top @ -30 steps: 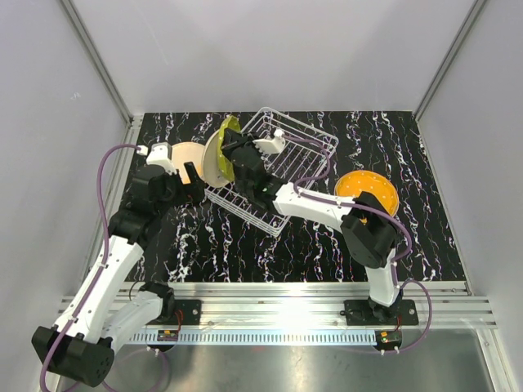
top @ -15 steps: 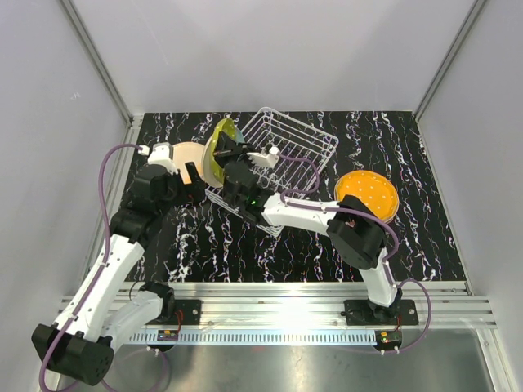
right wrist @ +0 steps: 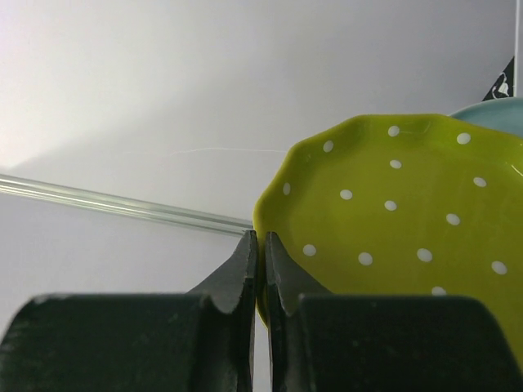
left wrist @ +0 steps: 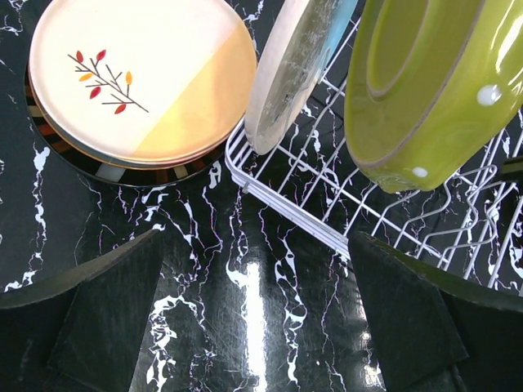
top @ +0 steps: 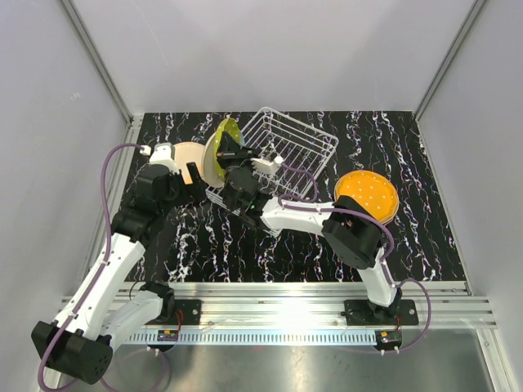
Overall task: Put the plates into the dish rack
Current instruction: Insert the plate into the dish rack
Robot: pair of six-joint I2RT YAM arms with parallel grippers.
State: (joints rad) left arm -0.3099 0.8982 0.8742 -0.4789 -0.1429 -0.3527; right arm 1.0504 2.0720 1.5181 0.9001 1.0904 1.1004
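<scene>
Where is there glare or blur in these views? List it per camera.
Top external: strong glare on the metal rail by the arm bases, otherwise even light. Left wrist: a bright reflected streak on the glossy table; the left gripper is dark, with little detail. Right wrist: the yellow-green plate is sharp, the right gripper underexposed, the wall washed out.

White dish rack (top: pixel 298 147) by the table's (top: pixel 425 237) back edge held cream-blue plate (left wrist: pixel 294 73), right gripper held yellow-green plate (left wrist: pixel 425 90) on edge above it; peach plate (left wrist: pixel 139 77) lay left, orange plate (top: pixel 367 193) right.
</scene>
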